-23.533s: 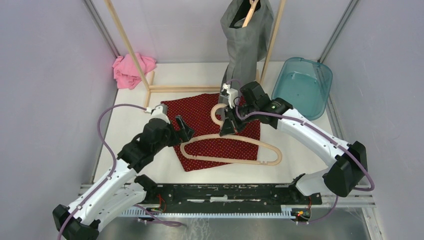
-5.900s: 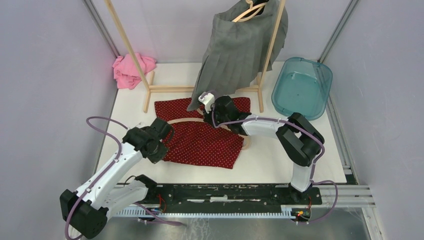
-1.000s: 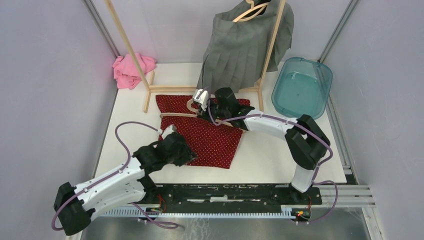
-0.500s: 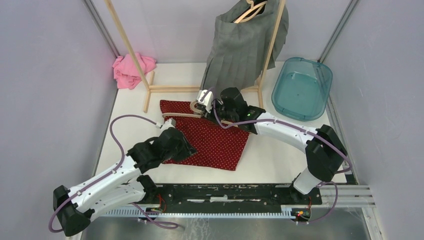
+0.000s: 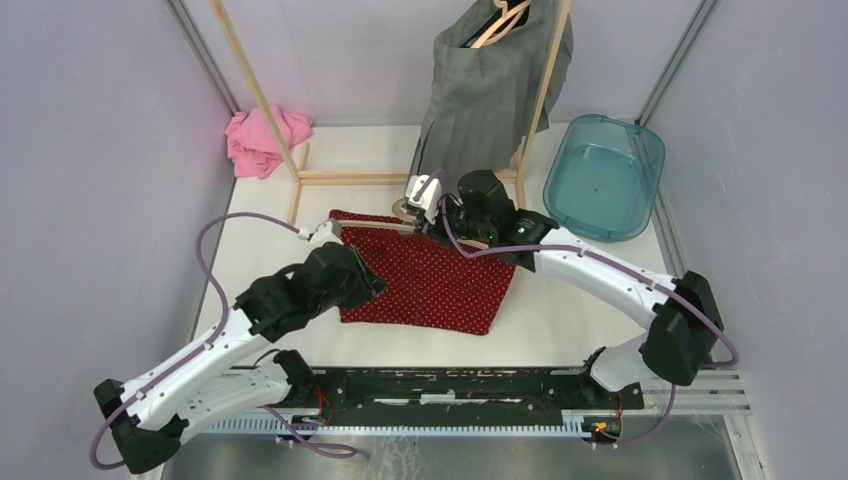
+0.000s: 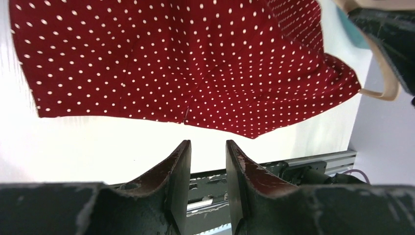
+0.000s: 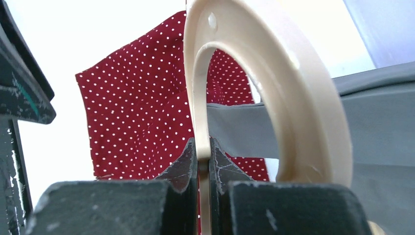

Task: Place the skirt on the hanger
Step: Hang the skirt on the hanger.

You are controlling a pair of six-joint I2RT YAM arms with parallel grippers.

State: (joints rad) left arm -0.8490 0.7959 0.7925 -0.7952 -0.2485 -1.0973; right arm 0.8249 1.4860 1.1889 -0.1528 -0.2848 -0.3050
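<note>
The red polka-dot skirt [image 5: 435, 285] lies spread on the white table, its upper edge along the pale wooden hanger [image 5: 372, 228]. Much of the hanger is hidden by the cloth. My right gripper [image 5: 430, 213] is at the skirt's top edge, shut on the hanger's hook [image 7: 274, 73], which curves up from the right gripper [image 7: 203, 147]. The skirt [image 7: 137, 107] shows behind it. My left gripper [image 5: 368, 283] is over the skirt's left side. In the left wrist view the left gripper [image 6: 208, 147] is open with nothing in it, a little short of the hem of the skirt [image 6: 186, 58].
A grey skirt [image 5: 490, 85] hangs on a wooden rack [image 5: 300, 178] at the back, close behind my right gripper. A pink cloth [image 5: 265, 135] lies at the back left. A teal tub [image 5: 605, 175] stands at the back right.
My right gripper has pulled the hanger and the red skirt to the right. My left arm has followed, moving forward and right. The grey skirt has swung back.
</note>
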